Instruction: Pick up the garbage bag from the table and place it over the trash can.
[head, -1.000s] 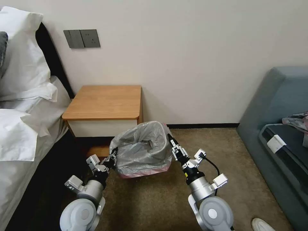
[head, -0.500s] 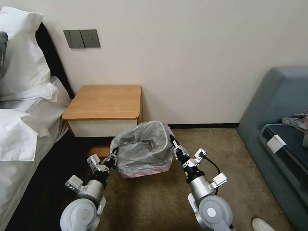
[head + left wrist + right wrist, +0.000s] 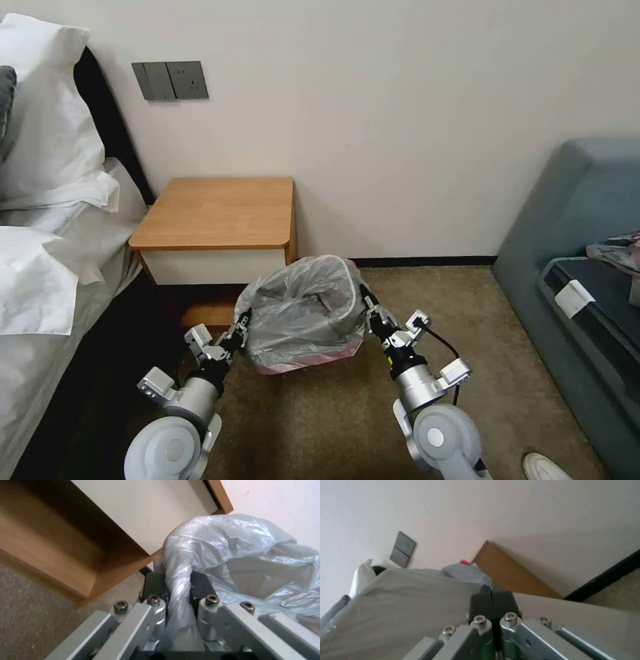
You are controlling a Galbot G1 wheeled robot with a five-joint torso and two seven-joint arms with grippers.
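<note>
The grey translucent garbage bag is draped over the trash can, which stands on the carpet before the table; the pink rim hangs low at the front. In the head view the film hides the can. My left gripper is shut on a fold of the garbage bag at its left side. At the bag's right edge my right gripper is shut, its black pads pressed together on the film. The beige trash can wall lies right beside them.
A bed with white pillows runs along the left. A grey-blue sofa with a patterned cloth bundle stands at the right. A white shoe sits at the bottom right. Open carpet lies between my arms.
Both grippers have shifted slightly right with the bag's sides in them, the right one also lower. The bag sits a little further right.
</note>
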